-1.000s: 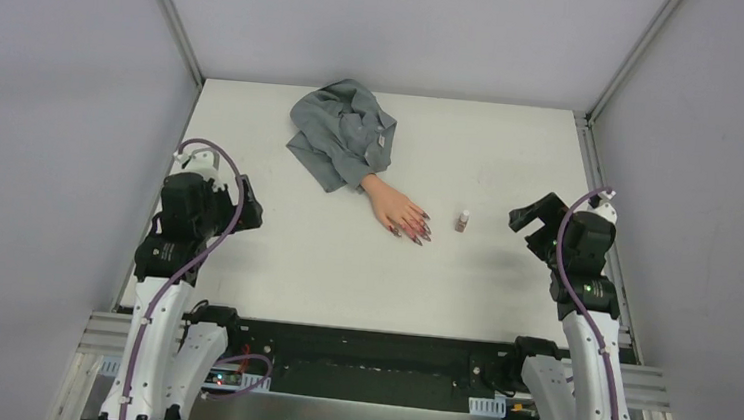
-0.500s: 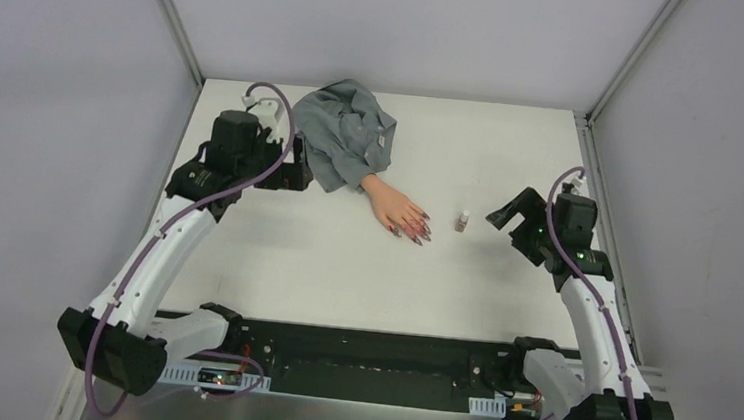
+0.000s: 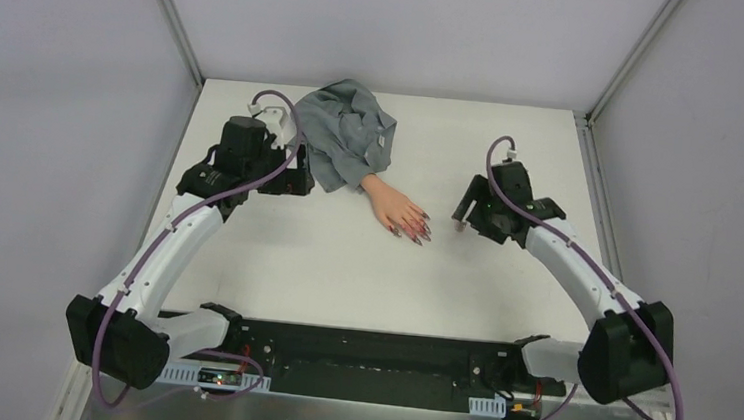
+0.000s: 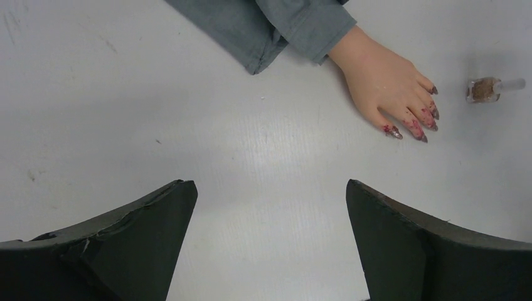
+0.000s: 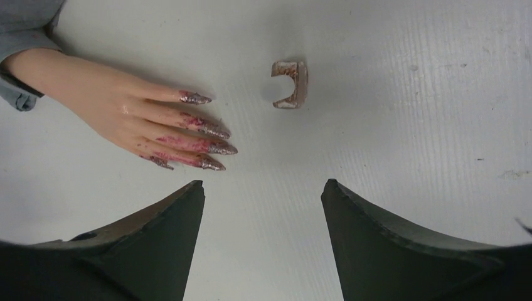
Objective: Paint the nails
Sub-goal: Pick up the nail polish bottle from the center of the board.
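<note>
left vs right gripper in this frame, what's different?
Left gripper is next to the grey sleeve; right gripper is close to the polish bottle. From the left gripper the bottle lies beyond the fake hand; from the right gripper it stands just ahead, not yet between the jaws. Shared: both have jaws open and hold nothing.

A crumpled grey shirt point(image 3: 342, 132) lies at the far side of the white table point(image 3: 343, 268), between grey walls point(image 3: 56, 95).

My right gripper point(image 5: 262, 183) is black. The fake hand point(image 5: 106, 106) is peach, its nails point(image 5: 213, 132) glittery purplish-red with pink smears. The sleeve point(image 4: 276, 25) at its wrist is grey, the bottle point(image 4: 483, 89) beside it brown and white-capped, the table point(image 5: 408, 94) white.
</note>
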### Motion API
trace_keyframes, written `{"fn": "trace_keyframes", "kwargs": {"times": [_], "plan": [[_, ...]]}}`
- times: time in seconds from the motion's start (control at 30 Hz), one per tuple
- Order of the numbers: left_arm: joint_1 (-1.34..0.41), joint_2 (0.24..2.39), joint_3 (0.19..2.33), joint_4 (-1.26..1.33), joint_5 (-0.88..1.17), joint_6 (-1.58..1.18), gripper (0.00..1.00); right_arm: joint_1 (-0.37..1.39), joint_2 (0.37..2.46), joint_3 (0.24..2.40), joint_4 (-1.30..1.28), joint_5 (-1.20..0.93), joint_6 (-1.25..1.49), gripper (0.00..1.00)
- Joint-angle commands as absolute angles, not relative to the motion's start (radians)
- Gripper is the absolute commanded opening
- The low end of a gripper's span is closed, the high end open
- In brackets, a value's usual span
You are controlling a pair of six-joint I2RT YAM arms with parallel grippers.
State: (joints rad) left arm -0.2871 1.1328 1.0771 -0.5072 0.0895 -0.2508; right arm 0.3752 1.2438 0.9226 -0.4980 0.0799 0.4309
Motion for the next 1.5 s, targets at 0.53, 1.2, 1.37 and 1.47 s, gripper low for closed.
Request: {"fn": "trace_keyframes", "kwargs": {"times": [0.53,1.2,1.37,1.47], "plan": [[-0.287,1.098,1.067,-0.456,0.182,-0.245,0.99,0.401,1.61,1.138,-0.507,0.273,0.361,0.53],[-0.287,1.083,1.065,-0.449,0.21,-0.238,0.99,0.401,1.678,1.185,-0.503,0.281,0.312,0.15],[-0.287,1.082,1.063,-0.445,0.225,-0.236,0.99,0.401,1.659,1.176,-0.51,0.291,0.299,0.0],[-0.287,1.085,1.062,-0.441,0.239,-0.237,0.99,0.402,1.628,1.164,-0.51,0.292,0.292,0.0]]}}
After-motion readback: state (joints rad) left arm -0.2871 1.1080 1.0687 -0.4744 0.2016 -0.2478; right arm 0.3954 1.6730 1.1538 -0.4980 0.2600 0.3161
